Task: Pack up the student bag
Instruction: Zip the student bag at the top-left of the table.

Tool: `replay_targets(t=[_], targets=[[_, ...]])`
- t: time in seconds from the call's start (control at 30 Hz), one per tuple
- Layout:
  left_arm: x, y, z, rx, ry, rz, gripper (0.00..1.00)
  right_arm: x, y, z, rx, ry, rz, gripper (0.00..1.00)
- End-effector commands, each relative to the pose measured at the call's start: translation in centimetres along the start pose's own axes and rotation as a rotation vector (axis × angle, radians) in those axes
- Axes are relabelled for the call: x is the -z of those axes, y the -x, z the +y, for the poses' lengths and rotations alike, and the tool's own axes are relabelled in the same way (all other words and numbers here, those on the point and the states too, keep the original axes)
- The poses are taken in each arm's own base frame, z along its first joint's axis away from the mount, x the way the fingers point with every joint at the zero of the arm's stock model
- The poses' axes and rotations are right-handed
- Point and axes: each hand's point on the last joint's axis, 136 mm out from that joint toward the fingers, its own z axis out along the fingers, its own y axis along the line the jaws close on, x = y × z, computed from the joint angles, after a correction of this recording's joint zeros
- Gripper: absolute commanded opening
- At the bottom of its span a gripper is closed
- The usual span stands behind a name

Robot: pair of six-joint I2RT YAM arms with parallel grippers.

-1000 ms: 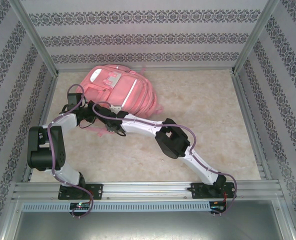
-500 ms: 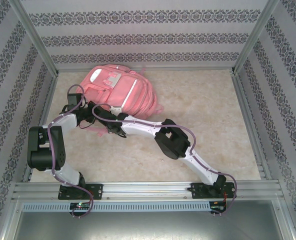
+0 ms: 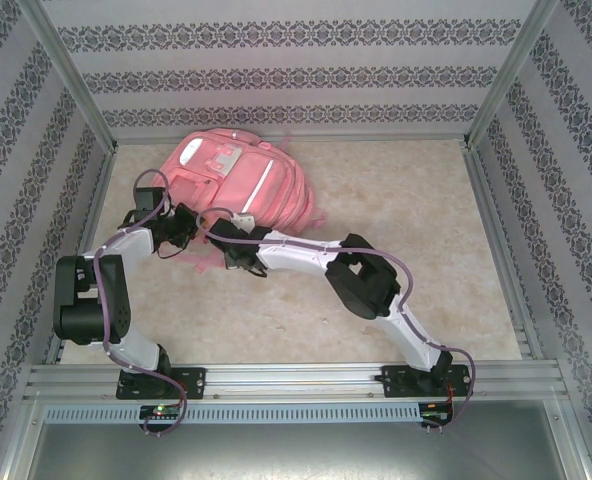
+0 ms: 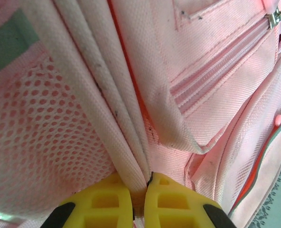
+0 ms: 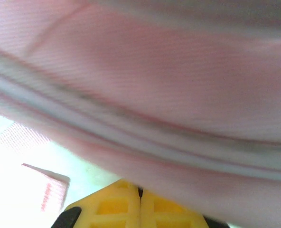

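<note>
The student bag (image 3: 238, 178), a large pink fabric backpack with white trim patches, lies flat on a beige marbled table (image 3: 406, 220). Both arms reach to the bag's near edge.

The left gripper (image 4: 141, 183), with yellow fingers, is clamped tight on a bundle of white corded piping (image 4: 107, 95) at the bag's side seam. A pink mesh pocket (image 4: 41, 128) is to the left of that seam and a pink zip (image 4: 216, 71) to its right.

The right gripper (image 5: 140, 190) is at the bag's near edge too, its yellow fingers pressed fully together under blurred pink cloth. I cannot tell whether a thin fold is caught between them.

The bag looks soft, light and floppy. It will probably sag and fold rather than lift as one piece. Piping, seams and straps are the firmest places to grip. The smooth woven panels may slip from a pinch.
</note>
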Motion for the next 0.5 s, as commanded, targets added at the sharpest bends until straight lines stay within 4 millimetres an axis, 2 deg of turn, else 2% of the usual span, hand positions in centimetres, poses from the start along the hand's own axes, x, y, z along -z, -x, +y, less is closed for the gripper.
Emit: replay_targets(t=[0.0, 0.27, 0.3, 0.37, 0.47], targets=[[2.0, 2.3, 2.2, -0.013, 0.109, -0.113, 0.0, 1.8, -0.3, -3.8, 0.023, -0.087, 0.028, 0.0], [3.3, 3.7, 2.9, 0.001, 0.143, -0.134, 0.0, 3.3, -0.9, -10.0, 0.007, -0.158, 0.054, 0.0], [3.3, 3.6, 2.7, 0.0, 0.132, -0.124, 0.0, 3.6, -0.7, -10.2, 0.016, -0.14, 0.053, 0.0], [3.4, 3.2, 1.6, -0.012, 0.09, -0.097, 0.01, 4.0, -0.6, -9.2, 0.056, -0.061, 0.057, 0.0], [3.9, 1.9, 0.6, 0.0, 0.056, -0.068, 0.36, 4.8, -0.7, -6.8, 0.085, 0.074, 0.07, 0.0]])
